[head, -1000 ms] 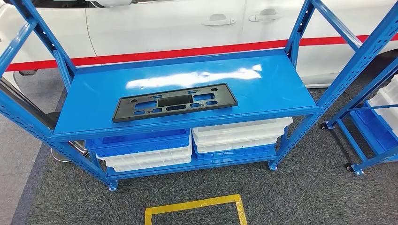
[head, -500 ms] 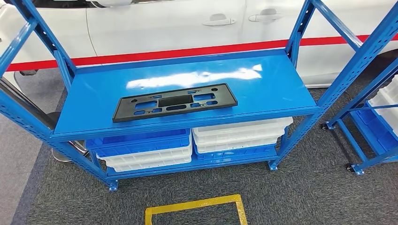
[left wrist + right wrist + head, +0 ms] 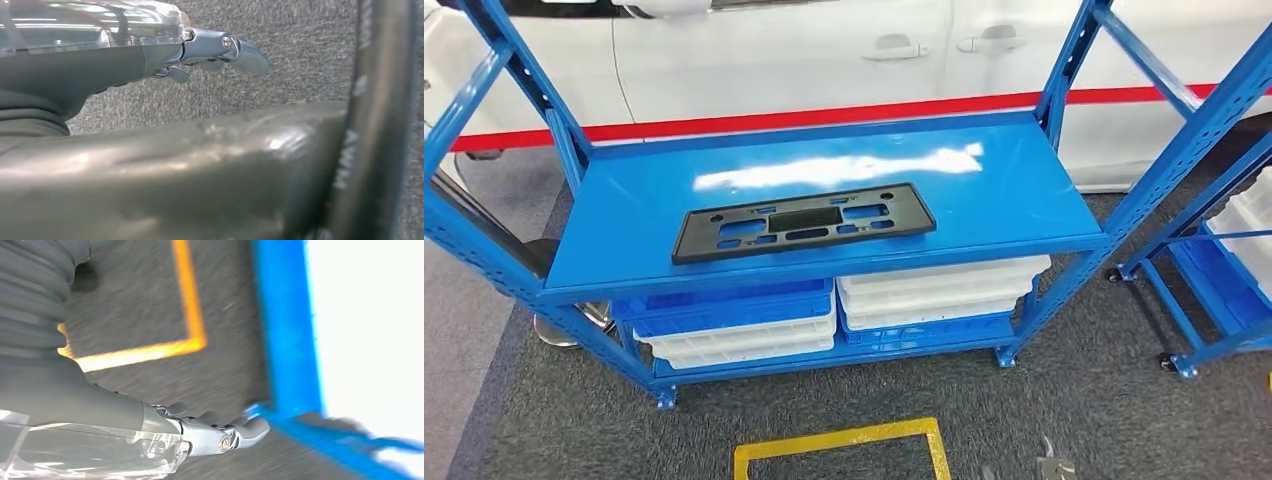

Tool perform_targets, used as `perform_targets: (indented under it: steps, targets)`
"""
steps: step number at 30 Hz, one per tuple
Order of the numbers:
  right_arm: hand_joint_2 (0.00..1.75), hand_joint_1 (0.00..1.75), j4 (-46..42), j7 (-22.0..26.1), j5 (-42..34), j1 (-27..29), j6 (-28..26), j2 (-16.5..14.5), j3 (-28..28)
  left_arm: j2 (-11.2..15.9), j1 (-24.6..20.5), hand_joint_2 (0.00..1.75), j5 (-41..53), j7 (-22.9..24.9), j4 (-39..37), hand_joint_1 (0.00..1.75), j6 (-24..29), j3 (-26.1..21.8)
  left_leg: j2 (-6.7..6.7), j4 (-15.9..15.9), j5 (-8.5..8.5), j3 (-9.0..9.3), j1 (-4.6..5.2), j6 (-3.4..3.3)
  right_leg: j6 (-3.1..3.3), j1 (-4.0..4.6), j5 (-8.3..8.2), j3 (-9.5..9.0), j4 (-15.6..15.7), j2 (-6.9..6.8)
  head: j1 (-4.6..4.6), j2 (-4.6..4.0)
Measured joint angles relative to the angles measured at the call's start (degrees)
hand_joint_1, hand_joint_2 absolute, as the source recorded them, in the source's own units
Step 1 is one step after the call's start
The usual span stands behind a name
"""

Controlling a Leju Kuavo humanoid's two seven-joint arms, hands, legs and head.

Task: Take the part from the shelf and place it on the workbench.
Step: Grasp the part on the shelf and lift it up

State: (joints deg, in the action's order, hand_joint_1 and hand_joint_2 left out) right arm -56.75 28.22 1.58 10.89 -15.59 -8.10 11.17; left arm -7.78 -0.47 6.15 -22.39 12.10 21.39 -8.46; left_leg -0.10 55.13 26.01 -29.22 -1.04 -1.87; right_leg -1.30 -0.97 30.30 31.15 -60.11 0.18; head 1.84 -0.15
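Blue shelf (image 3: 984,190): part (image 3: 802,221) well apart from right robot hand (image 3: 220,432)

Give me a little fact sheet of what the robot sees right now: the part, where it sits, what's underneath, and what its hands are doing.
Part: flat black plate with cut-outs
Location: lying flat on the blue shelf, toward its front edge
Below: blue and white trays stacked on the lower level
Floor: grey carpet with a yellow taped square
Background: white car with a red stripe
Left hand: holding nothing, over the carpet
Right hand: holding nothing, low near the yellow tape
Task status: part not yet picked up
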Motion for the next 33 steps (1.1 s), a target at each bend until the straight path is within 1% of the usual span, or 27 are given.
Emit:
perform_targets:
  steps: [1,2,3,4,5,6,7,8,9,10,12,14,15,16,18,19,20,21,23,24,25,26,27,29,30,31,33]
  targets:
    - [1.75,0.0,-1.9,0.4,0.3,0.6,0.5,-0.1,-0.4,-0.1,0.0,0.0,0.1,0.0,0.0,0.0,-0.1,0.0,0.11,-0.6,-0.33,0.32,-0.18,-0.18,-0.07,-0.12,1.57,1.3,-2.9,-0.02,-0.01,0.0]
    - [1.75,0.0,-3.8,0.7,0.6,1.1,1.1,-0.3,-0.8,-0.2,0.0,0.0,0.2,0.0,-0.1,0.0,-0.3,0.0,0.15,-0.8,-0.43,0.39,-0.23,-0.29,-0.24,-0.24,3.28,3.14,-6.4,0.0,0.0,0.0]
    - [1.75,0.0,-5.8,1.1,1.0,1.8,1.7,-0.5,-1.2,-0.3,0.0,0.0,0.3,0.0,-0.1,0.0,-0.4,0.0,0.14,-0.7,-0.37,0.33,-0.23,-0.21,-0.49,-0.42,4.35,4.89,-9.6,0.0,0.0,0.0]
    - [1.75,0.0,-7.7,1.4,1.3,2.5,2.2,-0.6,-1.6,-0.3,0.1,0.0,0.4,0.1,-0.2,0.0,-0.5,0.0,0.1,-0.5,-0.23,0.29,-0.26,-0.09,-0.76,-0.63,4.55,6.07,-11.6,-0.02,0.0,0.0]
    - [1.75,0.0,-9.7,1.8,1.6,3.2,2.8,-0.7,-2.0,-0.4,0.1,0.0,0.5,0.1,-0.2,0.0,-0.6,0.0,0.02,-0.2,0.01,0.27,-0.37,0.13,-1.06,-0.87,3.56,6.27,-11.4,-0.04,0.01,0.0]
    - [1.75,0.0,-11.7,2.2,1.9,3.8,3.3,-0.8,-2.3,-0.5,0.1,0.0,0.5,0.1,-0.3,0.0,-0.7,0.0,-0.06,0.2,0.34,0.27,-0.55,0.45,-1.35,-1.11,1.59,5.35,-9.0,-0.08,0.01,0.0]
    - [1.75,0.0,-13.7,2.5,2.2,4.4,3.8,-1.0,-2.7,-0.5,0.1,0.0,0.6,0.1,-0.3,0.0,-0.8,0.0,-0.11,0.9,0.8,0.22,-0.73,0.89,-1.66,-1.37,-0.43,3.8,-5.3,-0.13,0.01,0.0]
    - [1.75,0.0,-15.7,2.9,2.5,4.9,4.4,-1.2,-3.2,-0.6,0.1,0.0,0.6,0.1,-0.3,0.0,-0.8,0.0,-0.15,1.6,1.34,0.01,-0.78,1.46,-1.77,-1.41,-1.93,2.37,-2.0,-0.03,0.0,0.0]
    - [1.75,0.0,-17.7,3.3,2.9,5.4,4.9,-1.4,-3.7,-0.6,0.1,0.0,0.7,0.1,-0.4,0.0,-0.9,0.0,-0.18,2.2,1.81,-0.22,-0.74,2.02,-1.51,-1.42,-2.65,1.43,0.2,0.12,0.01,0.0]
    - [1.75,0.0,-19.7,3.7,3.3,6.1,5.3,-1.6,-4.2,-0.7,0.1,0.0,0.8,0.2,-0.4,0.0,-0.9,0.0,-0.2,2.6,2.16,-0.42,-0.66,2.49,-1.09,-1.32,-2.62,1.12,1.0,0.28,0.01,0.0]
    - [1.75,0.0,-23.9,4.6,4.2,7.6,6.1,-2.0,-5.5,-0.8,0.1,0.0,1.0,0.3,-0.5,0.0,-1.0,0.0,-0.27,2.7,2.34,-0.46,-0.69,3.17,0.11,-1.07,-2.33,1.31,0.7,0.47,0.02,0.0]
    - [1.75,0.0,-27.8,5.4,5.1,9.1,6.6,-2.3,-7.1,-0.9,0.2,0.0,1.1,0.4,-0.5,0.0,-1.1,0.0,-0.23,3.6,3.17,-0.64,-0.93,3.6,0.95,-1.02,-2.36,1.33,0.7,0.36,0.02,0.0]
    - [1.75,0.0,-29.6,5.7,5.5,9.8,6.8,-2.4,-8.0,-1.0,0.3,0.0,1.3,0.5,-0.5,0.0,-1.2,0.0,-0.18,5.5,4.45,-1.4,-0.97,3.7,1.3,-1.02,-2.39,1.33,0.8,0.27,0.02,0.0]
    - [1.75,0.0,-31.5,6.0,5.8,10.5,7.0,-2.4,-9.0,-1.0,0.3,0.0,1.4,0.6,-0.5,0.0,-1.3,0.0,-0.13,8.6,6.3,-2.78,-0.96,3.74,1.55,-0.96,-2.38,1.33,0.8,0.17,0.02,0.0]
    - [1.75,0.0,-34.4,6.4,6.3,11.5,7.3,-2.4,-11.0,-1.0,0.3,0.0,1.8,0.8,-0.5,0.0,-1.5,0.0,-0.1,16.5,9.92,-6.57,-0.84,3.66,1.84,-0.61,-2.25,1.33,0.8,0.0,0.02,0.0]
    - [1.75,0.0,-35.4,6.5,6.5,11.8,7.3,-2.3,-11.9,-1.0,0.4,0.0,2.1,0.8,-0.5,0.0,-1.6,0.0,-0.1,19.3,10.71,-8.0,-0.78,3.54,1.93,-0.42,-2.19,1.3,0.8,-0.05,0.02,0.0]
    - [1.75,0.0,-36.3,6.4,6.8,12.0,7.4,-2.1,-13.0,-1.0,0.4,0.0,2.4,0.8,-0.5,0.0,-1.7,0.0,-0.1,20.0,10.17,-8.44,-0.69,3.3,2.03,-0.23,-2.13,1.19,0.8,-0.06,0.02,0.0]
    - [1.75,0.0,-36.9,6.2,7.1,12.1,7.4,-1.7,-14.2,-1.0,0.5,0.0,2.7,0.8,-0.5,0.0,-1.7,0.0,-0.1,18.4,8.57,-7.84,-0.57,2.96,2.09,-0.09,-2.06,1.03,0.8,-0.04,0.02,0.0]
    - [1.75,0.0,-38.2,5.4,8.4,12.3,6.9,-0.7,-17.4,-1.0,0.5,0.0,3.5,0.7,-0.5,0.0,-1.9,0.1,-0.11,10.7,4.19,-4.53,-0.17,2.01,2.11,0.12,-1.9,0.69,0.8,0.0,0.02,0.0]
    - [1.75,0.0,-38.7,5.0,9.2,12.3,6.4,-0.1,-19.2,-0.9,0.4,0.0,3.8,0.7,-0.5,0.0,-1.9,0.1,-0.1,7.3,2.83,-3.15,0.06,1.67,1.97,0.23,-1.83,0.65,0.8,0.02,0.02,0.0]
    - [1.75,0.0,-39.0,4.5,10.0,12.2,5.8,0.5,-20.8,-0.9,0.4,0.0,4.1,0.6,-0.5,0.0,-2.0,0.2,-0.1,5.1,2.16,-2.32,0.3,1.45,1.74,0.26,-1.83,0.69,0.8,0.01,0.02,0.0]
    - [1.75,0.0,-39.2,4.0,11.0,12.1,5.0,1.0,-22.3,-0.9,0.3,0.0,4.3,0.6,-0.5,0.0,-2.1,0.2,-0.12,4.3,2.19,-2.12,0.52,1.36,1.43,0.24,-1.85,0.76,0.8,-0.01,0.02,0.0]
    - [1.75,0.0,-39.3,3.3,12.2,12.0,4.0,1.6,-23.7,-0.9,0.3,0.0,4.6,0.6,-0.5,0.0,-2.3,0.2,-0.15,4.1,2.1,-2.22,0.67,1.32,1.06,0.19,-1.92,0.77,0.9,-0.02,0.02,0.0]
    - [1.75,0.0,-39.4,1.8,14.8,11.6,2.0,2.8,-26.1,-0.9,0.3,0.0,5.2,0.6,-0.5,0.0,-2.6,0.3,-0.12,3.5,1.68,-1.97,0.49,0.8,0.42,0.09,-1.54,0.85,0.6,-0.06,0.01,0.0]
    - [1.75,0.0,-39.5,1.0,16.1,11.2,0.9,3.3,-27.3,-0.9,0.4,0.0,5.4,0.6,-0.5,0.0,-2.7,0.4,-0.05,3.1,1.41,-1.83,0.37,0.42,0.2,0.07,-0.59,1.39,-0.7,-0.07,0.01,0.0]
    - [1.75,0.0,-39.4,0.1,17.6,10.9,0.0,3.8,-28.4,-0.9,0.4,0.0,5.6,0.6,-0.5,0.0,-2.8,0.5,0.04,2.8,1.19,-1.72,0.27,0.1,0.05,0.06,0.92,2.5,-3.1,-0.07,0.01,0.0]
    - [1.75,0.0,-39.3,-1.6,20.7,10.2,-1.9,4.7,-30.3,-0.8,0.3,0.0,6.1,0.7,-0.5,0.0,-2.9,0.6,0.1,2.8,1.07,-1.86,0.48,-0.24,-0.12,0.04,4.34,5.97,-10.1,-0.08,0.01,0.0]
